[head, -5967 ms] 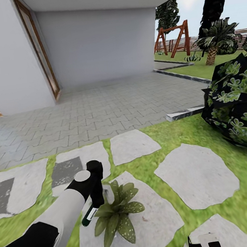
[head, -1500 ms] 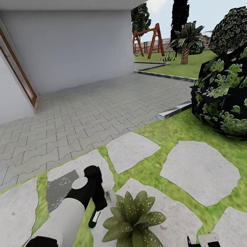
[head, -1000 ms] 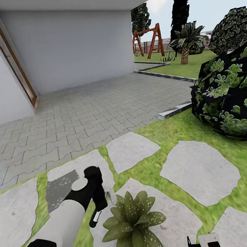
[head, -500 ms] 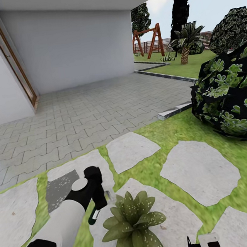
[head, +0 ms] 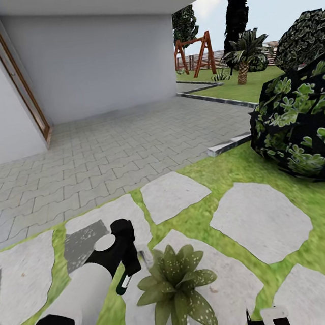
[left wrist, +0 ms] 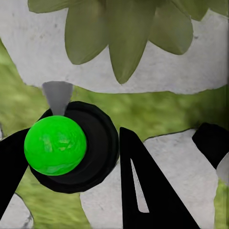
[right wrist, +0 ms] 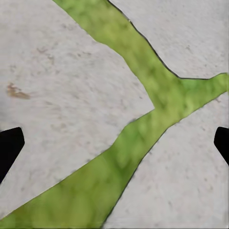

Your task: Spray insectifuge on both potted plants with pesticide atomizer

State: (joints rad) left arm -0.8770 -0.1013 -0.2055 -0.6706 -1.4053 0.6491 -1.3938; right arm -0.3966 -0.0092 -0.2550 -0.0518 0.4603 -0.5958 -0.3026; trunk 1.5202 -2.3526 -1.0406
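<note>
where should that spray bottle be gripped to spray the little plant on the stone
Grip the pesticide atomizer around its slim middle, coming from the side away from the plant. The body is narrow enough for the jaws to span, and this leaves the whitish trigger head free to face the potted plant. The left gripper holds it that way now.

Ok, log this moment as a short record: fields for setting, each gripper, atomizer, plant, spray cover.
setting: lawn with grey stepping stones beside a paved terrace
left gripper: shut on the pesticide atomizer, held beside the plant
right gripper: open, holding nothing, above stone and grass
pesticide atomizer: green, tilted, nozzle aimed toward the leaves
potted plant: green rosette standing on a stepping stone
insectifuge: whitish specks dotted over several leaves; full cover cannot be judged
nearby: large dark shrub
</note>
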